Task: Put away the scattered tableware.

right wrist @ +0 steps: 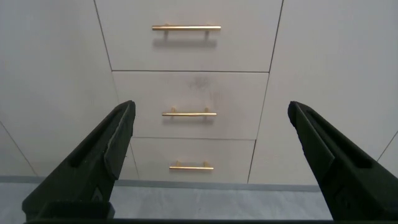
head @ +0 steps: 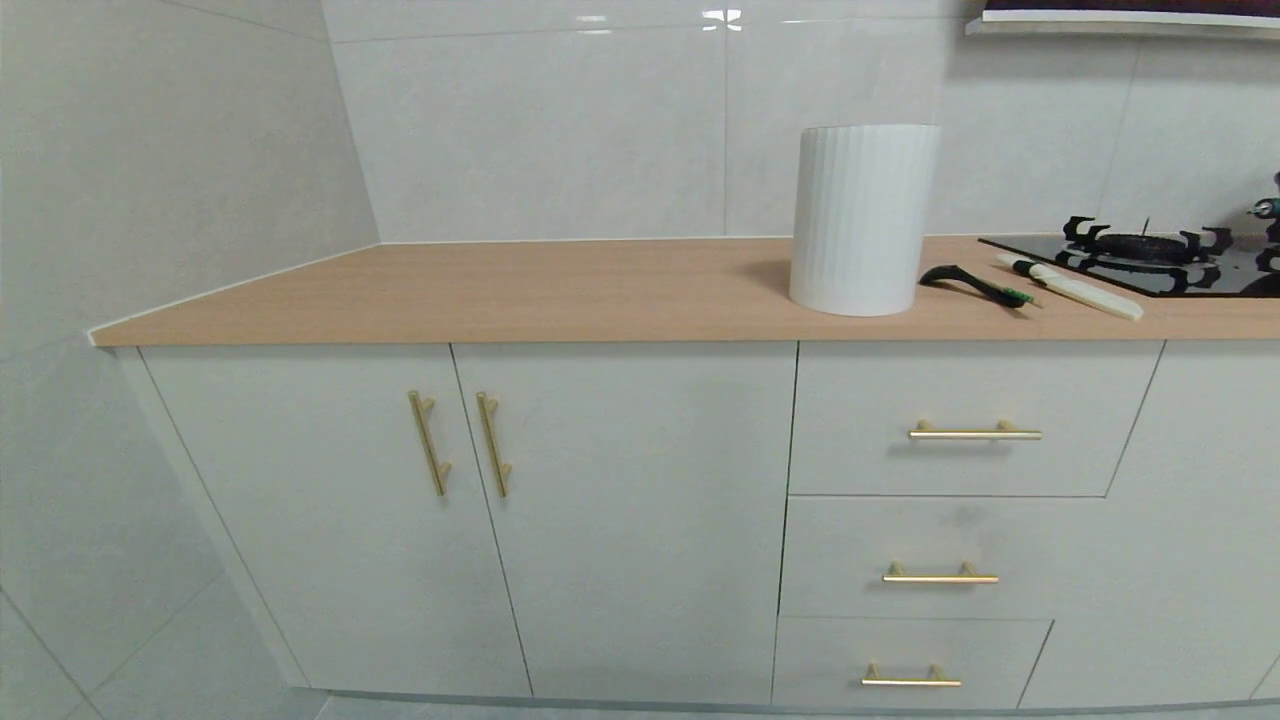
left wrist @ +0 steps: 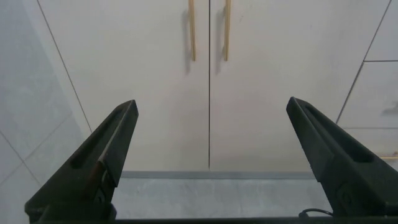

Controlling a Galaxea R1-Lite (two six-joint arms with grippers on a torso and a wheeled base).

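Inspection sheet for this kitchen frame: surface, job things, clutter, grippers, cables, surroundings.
Surface: wooden countertop over white cabinets.
Job's things: white ribbed holder upright; black spoon and white utensil lying on the counter between it and the hob.
Clutter: nothing seen.
Grippers: left gripper open, facing the cabinet doors; right gripper open, facing the drawers; both hold nothing.
Cables: nothing seen.
Surroundings: gas hob on the right, tiled wall behind.
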